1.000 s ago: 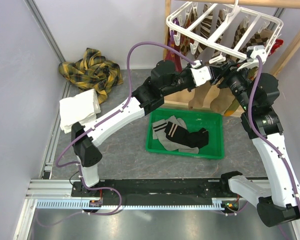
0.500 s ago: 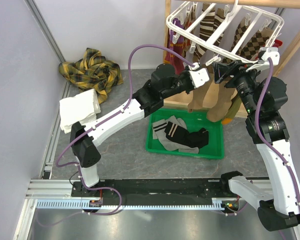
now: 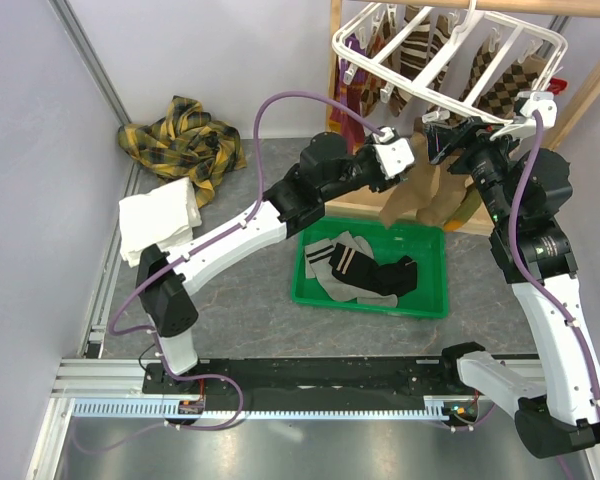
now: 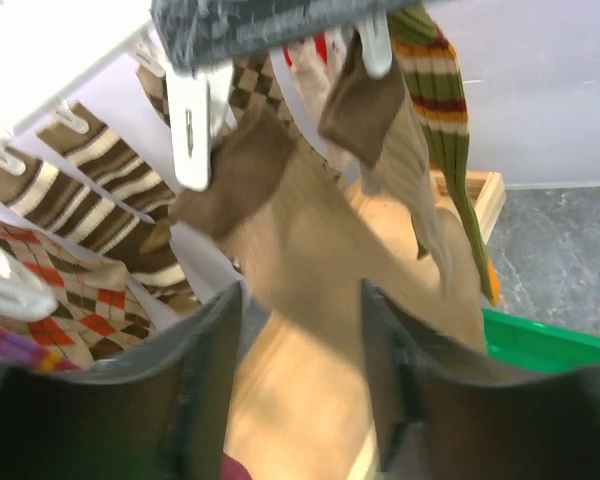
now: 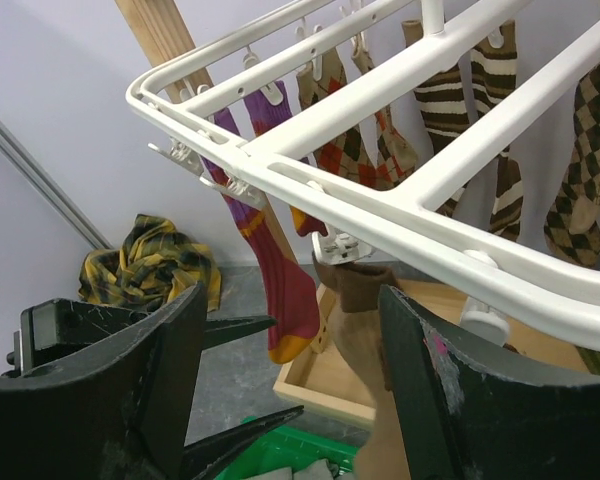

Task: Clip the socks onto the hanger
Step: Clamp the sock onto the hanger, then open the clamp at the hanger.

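The white hanger (image 3: 450, 50) hangs at the top right, with several socks clipped along its bars. Two tan socks with brown cuffs (image 3: 412, 195) dangle from its near clips. In the left wrist view one tan sock (image 4: 310, 230) hangs from a white clip (image 4: 192, 130), its lower part swinging across the tips of my left gripper (image 4: 300, 370), which is open. My right gripper (image 5: 290, 370) is open just under the hanger's near bar (image 5: 380, 210), holding nothing. The tan sock's brown cuff (image 5: 365, 295) sits in a clip beside the right finger.
A green bin (image 3: 432, 300) with grey and black socks sits below the arms. A wooden frame (image 3: 334, 60) carries the hanger, with a wooden tray (image 3: 355, 208) at its foot. A yellow plaid cloth (image 3: 185, 135) and folded white towel (image 3: 160, 220) lie at left.
My left gripper has opened and let go of the tan sock, which now hangs from its clip. The hanger has swung back up. My right gripper has opened wider and risen.
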Controlling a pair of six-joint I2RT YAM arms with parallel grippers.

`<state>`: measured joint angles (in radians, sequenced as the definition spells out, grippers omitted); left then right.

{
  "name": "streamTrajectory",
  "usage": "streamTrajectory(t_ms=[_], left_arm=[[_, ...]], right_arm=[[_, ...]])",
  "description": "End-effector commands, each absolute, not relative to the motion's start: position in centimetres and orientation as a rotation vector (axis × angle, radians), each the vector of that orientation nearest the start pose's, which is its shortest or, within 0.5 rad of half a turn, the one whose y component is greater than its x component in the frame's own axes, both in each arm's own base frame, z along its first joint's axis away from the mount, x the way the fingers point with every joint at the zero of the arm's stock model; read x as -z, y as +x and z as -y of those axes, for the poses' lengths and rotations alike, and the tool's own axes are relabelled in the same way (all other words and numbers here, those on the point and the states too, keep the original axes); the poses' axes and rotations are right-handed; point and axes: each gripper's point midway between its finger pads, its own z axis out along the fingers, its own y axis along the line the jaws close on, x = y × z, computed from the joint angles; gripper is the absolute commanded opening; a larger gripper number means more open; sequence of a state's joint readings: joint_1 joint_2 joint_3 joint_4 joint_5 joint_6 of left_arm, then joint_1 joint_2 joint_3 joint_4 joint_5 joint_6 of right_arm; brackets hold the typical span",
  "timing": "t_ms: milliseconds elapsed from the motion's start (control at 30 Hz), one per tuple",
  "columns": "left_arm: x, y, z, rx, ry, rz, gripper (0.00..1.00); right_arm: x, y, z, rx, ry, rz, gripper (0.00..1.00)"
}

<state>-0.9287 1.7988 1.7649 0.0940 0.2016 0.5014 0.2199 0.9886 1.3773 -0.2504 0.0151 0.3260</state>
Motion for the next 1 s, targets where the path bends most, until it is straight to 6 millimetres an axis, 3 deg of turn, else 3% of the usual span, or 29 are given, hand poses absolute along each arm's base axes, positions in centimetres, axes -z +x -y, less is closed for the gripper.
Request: streamTrajectory(t_ms=[0,267,400,533,567,967], left_arm=[[-45.0,32.6,44.5,0.513,0.988,-0.989,0.64],[-45.6,34.0,40.8,0.522,0.818,-0.996,0.79],[-45.5,35.3,39.5,0.522,0.732,-0.989,0.80],[-45.9,36.9,39.4,0.508,0.673,-0.982,0.80],[-46.9,37.3,39.2,0.510,0.650,-0.970,0.80],[-48.4,40.9,41.3,0.537,0.572,-0.927,0.78]], right_arm=[[-50.0,31.2,-8.4,-0.451,0.069,-1.390,0.76],[-50.6,30.1,-7.8,-0.418,0.057,-1.367,0.76],[-50.5,29.9,-7.6,-0.407,0.057,-1.366,0.76],[-50.4,29.6,-7.5,-0.397,0.048,-1.363,0.77],[-50.5,29.5,-7.4,-0.393,0.046,-1.358,0.77],[-51.3,28.2,-8.2,-0.387,-0.003,-1.326,0.77]])
